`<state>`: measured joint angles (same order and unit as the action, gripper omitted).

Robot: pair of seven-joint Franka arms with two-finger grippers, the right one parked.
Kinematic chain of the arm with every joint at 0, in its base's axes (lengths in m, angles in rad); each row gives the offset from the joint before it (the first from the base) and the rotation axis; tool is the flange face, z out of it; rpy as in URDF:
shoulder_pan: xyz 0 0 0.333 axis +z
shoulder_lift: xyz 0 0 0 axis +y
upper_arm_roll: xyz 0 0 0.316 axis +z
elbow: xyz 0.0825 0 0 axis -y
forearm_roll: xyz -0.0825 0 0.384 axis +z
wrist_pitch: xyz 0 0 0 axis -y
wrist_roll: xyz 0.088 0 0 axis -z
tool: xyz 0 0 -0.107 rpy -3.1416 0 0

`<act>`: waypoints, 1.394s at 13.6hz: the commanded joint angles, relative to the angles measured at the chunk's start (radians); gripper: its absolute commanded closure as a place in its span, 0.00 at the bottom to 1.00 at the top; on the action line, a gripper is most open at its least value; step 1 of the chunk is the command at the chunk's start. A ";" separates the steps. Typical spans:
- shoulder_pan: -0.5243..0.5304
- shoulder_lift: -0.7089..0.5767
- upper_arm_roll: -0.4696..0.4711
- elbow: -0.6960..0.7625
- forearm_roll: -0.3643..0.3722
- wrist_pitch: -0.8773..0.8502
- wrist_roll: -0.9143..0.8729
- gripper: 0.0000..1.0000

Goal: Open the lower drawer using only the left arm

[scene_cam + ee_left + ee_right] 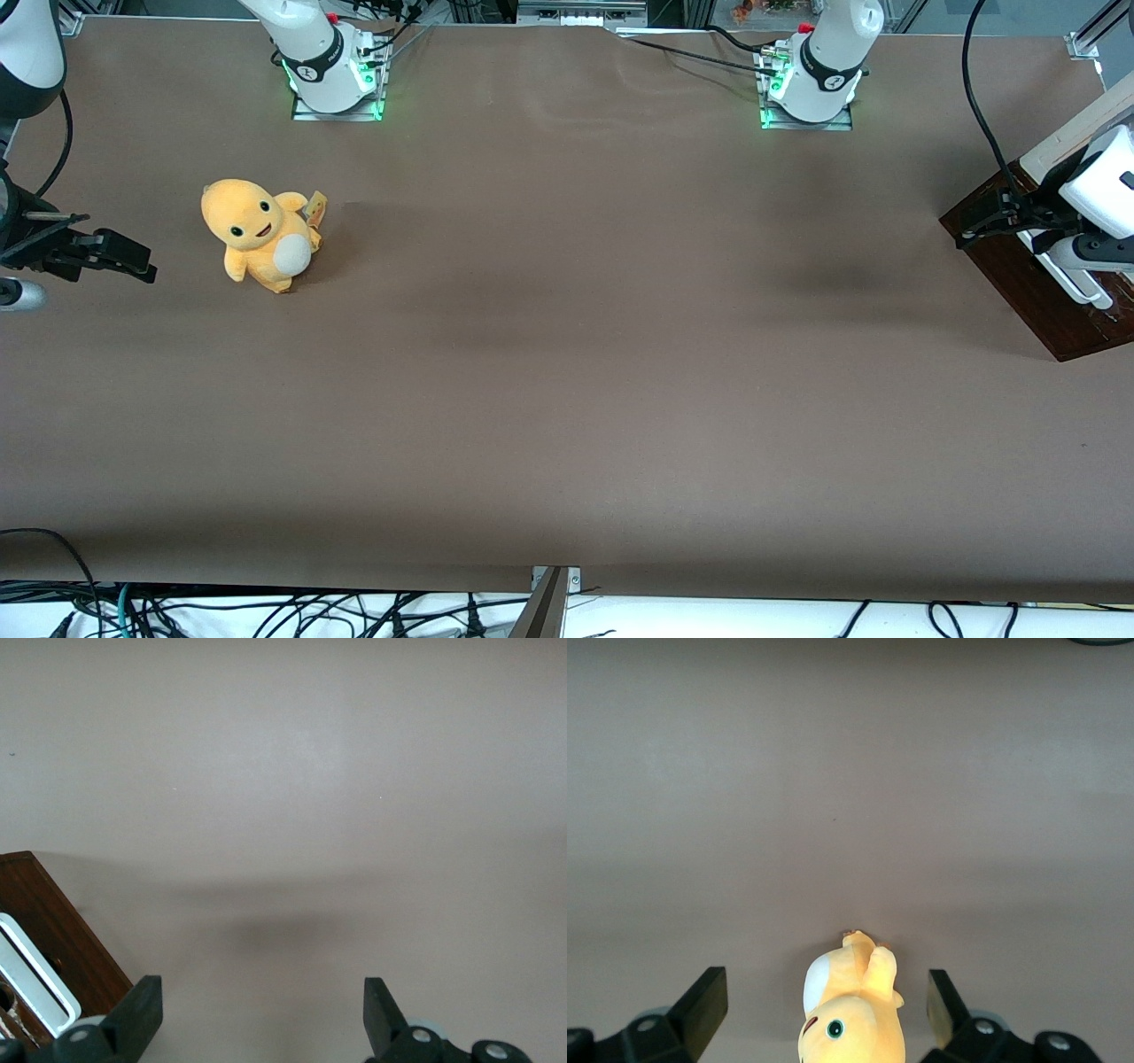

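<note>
Front view, read from the parked arm's end toward the working arm's. A yellow plush toy (261, 233) sat on the brown table (567, 372), at about 10 o'clock from the table's centre. The working left arm (1099, 182) reached in at about 3 o'clock, and its gripper (979, 226) hovered above the table, just beside the cabinet's dark wooden corner. The lower drawer (1032, 288), with a reddish-brown front and a white bar handle (1076, 282), stood at the working arm's end of the table, partly cut off by the frame edge; whether it was pulled out could not be told. Wrist view: the gripper (263, 1010) was spread wide with only bare table between its black fingers (142, 1010), and the lower drawer (53, 935) with its handle (35, 974) lay just beside one finger, not touching it.
</note>
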<state>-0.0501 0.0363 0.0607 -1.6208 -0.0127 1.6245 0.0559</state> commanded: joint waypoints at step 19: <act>-0.004 -0.009 0.008 -0.010 -0.013 0.001 0.039 0.00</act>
<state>-0.0501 0.0363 0.0620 -1.6224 -0.0127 1.6245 0.0710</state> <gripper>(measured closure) 0.000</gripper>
